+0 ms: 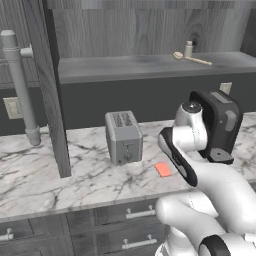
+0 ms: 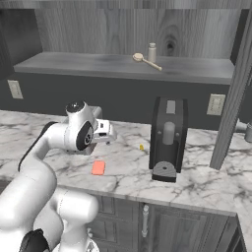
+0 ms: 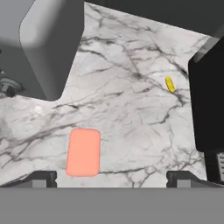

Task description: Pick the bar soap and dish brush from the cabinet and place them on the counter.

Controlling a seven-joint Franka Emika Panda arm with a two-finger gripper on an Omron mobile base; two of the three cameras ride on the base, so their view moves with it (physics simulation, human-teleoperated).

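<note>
1. The cabinet is standing open, its grey shelf showing.
2. The counter is carrying a toaster and a black appliance.
3. The gripper is hovering above the counter, fingers spread, grasping nothing.
4. The dish brush is lying on the shelf, a beige bottle at its 1 o'clock.
5. The bar soap is lying flat on the counter, at the toaster's 4 o'clock in the left base view.
6. A yellow speck is sitting at the soap's 1 o'clock in the hand view.

Orange-red bar soap sits on the white, grey-veined marble counter. A tan dish brush lies on the grey shelf of the dark grey wood-grain cabinet.
</note>
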